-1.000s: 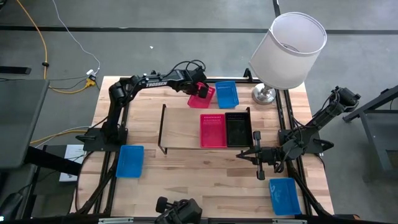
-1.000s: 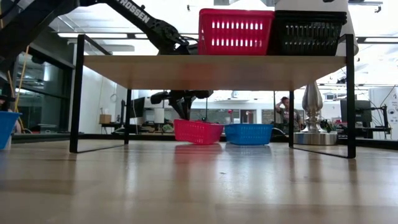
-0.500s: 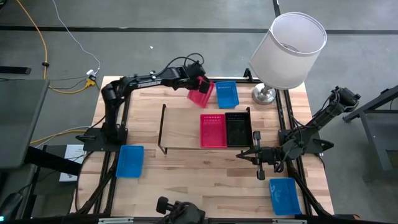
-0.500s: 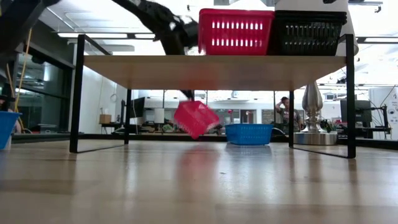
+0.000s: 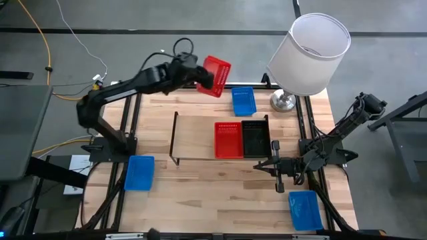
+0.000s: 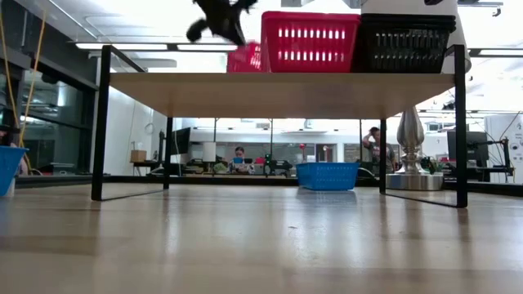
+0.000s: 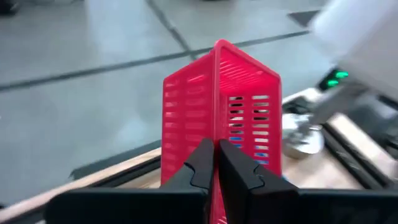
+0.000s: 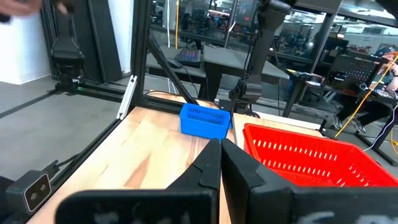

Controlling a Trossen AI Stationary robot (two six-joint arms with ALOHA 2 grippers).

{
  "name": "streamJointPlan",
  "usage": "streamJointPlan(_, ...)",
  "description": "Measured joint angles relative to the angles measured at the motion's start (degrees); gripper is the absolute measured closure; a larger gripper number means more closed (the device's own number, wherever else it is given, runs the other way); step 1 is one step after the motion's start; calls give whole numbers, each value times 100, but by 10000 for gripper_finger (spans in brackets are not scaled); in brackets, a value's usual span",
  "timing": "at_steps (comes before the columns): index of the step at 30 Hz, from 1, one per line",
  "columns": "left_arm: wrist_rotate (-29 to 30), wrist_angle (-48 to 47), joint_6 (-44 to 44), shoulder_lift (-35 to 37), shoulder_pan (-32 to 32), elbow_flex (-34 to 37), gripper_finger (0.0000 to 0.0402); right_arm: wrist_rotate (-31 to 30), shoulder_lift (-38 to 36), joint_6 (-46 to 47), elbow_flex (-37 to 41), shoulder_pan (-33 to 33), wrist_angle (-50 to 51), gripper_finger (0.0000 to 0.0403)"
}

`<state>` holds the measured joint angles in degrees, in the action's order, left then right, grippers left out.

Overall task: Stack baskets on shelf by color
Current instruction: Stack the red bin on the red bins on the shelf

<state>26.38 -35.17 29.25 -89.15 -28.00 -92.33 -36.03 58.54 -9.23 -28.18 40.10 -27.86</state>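
So the big white lampshade (image 5: 309, 53) basically dominates the far right corner of the wooden tabletop (image 5: 200, 200), sitting on a shiny silver lamp base (image 6: 410, 159) you can see better from the low view. Off the tabletop's left side there's a yellow cable (image 5: 45, 50) snaking across the grey floor (image 5: 133, 27), plus a white cable running to a small plug near the corner. In the room behind, a person (image 6: 239, 155) sits at a desk, and another person (image 6: 374, 143) is farther right.
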Motion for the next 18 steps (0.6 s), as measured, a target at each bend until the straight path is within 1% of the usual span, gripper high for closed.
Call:
streamJointPlan(3,1,25,-81,345,403,0,397,-46,0,1,0,2,-11,403)
streamJointPlan(6,-14,375,23,599,893,0,397,-121,0,22,0,1,-57,403)
streamJointPlan(9,-12,864,55,678,1459,-6,397,-125,-2,22,0,1,-65,403)
streamJointPlan(11,147,1055,53,665,1884,-4,397,-125,-2,22,0,2,-66,403)
streamJointPlan(12,335,1163,53,646,2097,18,397,-124,-2,23,0,2,-66,403)
streamJointPlan(14,898,1456,48,582,2535,138,397,-122,-2,24,0,1,-66,403)
streamJointPlan(16,1525,1436,-6,521,2881,281,397,-120,-2,40,0,3,-66,403)
streamJointPlan(18,2190,1496,183,484,3195,514,397,-105,-2,102,0,7,-61,403)
